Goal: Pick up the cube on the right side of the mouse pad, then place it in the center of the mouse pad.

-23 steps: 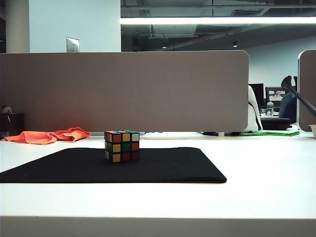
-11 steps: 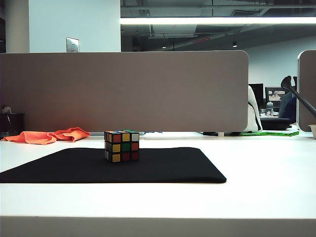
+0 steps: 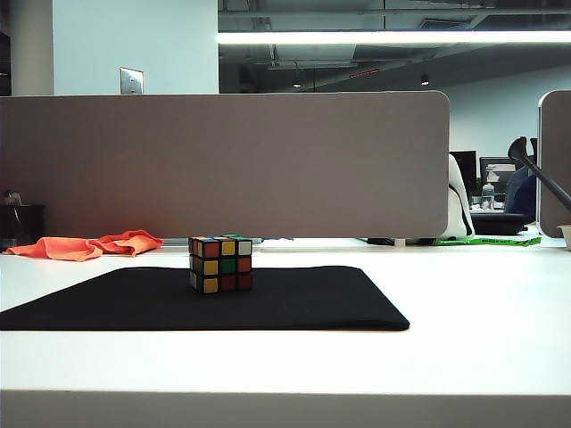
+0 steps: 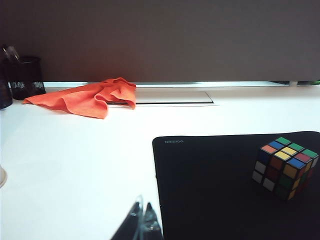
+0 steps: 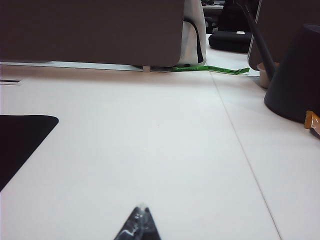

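Currently, reading from the left of the exterior view: one orange cloth (image 3: 87, 245) lies crumpled at the back of the white surface (image 3: 464, 312), near the grey partition (image 3: 223, 165). Next, one black mouse pad (image 3: 294, 303) lies flat, and one cube (image 3: 220, 264) stands squarely on it, roughly mid-pad in that view, though the left wrist view puts the cube (image 4: 284, 167) toward the pad's far side from that arm. Neither arm shows in the exterior view. Left tool (image 4: 140, 227): only the tips show, well above bare surface just beside the mouse pad (image 4: 210, 190) edge; they look pressed together, holding nothing. Right tool (image 5: 138, 227): tips clenched, empty, over open surface well apart from the pad corner (image 5: 20, 140). Judgement: the cube should be light, rigid, with smooth stickered faces that may slip a little; best taken across two opposite flat faces, mid-height, fingers square to the sides rather than on corners. Count: cube one, pad one, cloth one, dark pen cup (image 4: 26, 77) one.
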Robot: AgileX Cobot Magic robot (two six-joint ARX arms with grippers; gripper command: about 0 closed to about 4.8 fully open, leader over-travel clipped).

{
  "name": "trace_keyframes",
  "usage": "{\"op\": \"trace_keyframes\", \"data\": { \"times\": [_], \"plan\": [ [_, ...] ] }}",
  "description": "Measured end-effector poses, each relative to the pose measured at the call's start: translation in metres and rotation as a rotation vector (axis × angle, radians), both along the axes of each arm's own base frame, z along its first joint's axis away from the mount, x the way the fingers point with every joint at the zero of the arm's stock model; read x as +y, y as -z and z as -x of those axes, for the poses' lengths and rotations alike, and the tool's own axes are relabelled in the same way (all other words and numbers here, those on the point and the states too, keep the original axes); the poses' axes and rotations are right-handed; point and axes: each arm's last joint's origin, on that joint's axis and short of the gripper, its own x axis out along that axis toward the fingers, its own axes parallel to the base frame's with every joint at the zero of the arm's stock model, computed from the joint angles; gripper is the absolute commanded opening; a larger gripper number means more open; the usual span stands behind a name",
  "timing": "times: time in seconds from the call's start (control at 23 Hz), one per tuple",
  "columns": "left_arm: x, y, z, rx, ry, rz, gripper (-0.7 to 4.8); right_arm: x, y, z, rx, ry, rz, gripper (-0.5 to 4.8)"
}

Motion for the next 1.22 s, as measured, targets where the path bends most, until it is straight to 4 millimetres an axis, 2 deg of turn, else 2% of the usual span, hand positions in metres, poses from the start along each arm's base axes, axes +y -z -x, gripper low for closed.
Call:
{"op": "trace_keyframes", "data": {
  "times": [0.39, 0.65, 1.22],
  "plan": [
    [-0.0031, 0.0, -0.0001, 0.0, 0.019, 0.001, -0.06, 0.0, 0.0, 0.0, 0.0, 0.0, 0.0, -0.06],
    [-0.0023, 0.0, -0.0004, 0.001, -0.045, 0.014, -0.06, 0.0, 0.0, 0.0, 0.0, 0.0, 0.0, -0.06],
    [-0.0021, 0.0, -0.0004, 0.003, -0.059, 0.034, -0.06, -0.0008, 0.0, 0.0, 0.0, 0.028, -0.005, -0.06]
  ]
}}
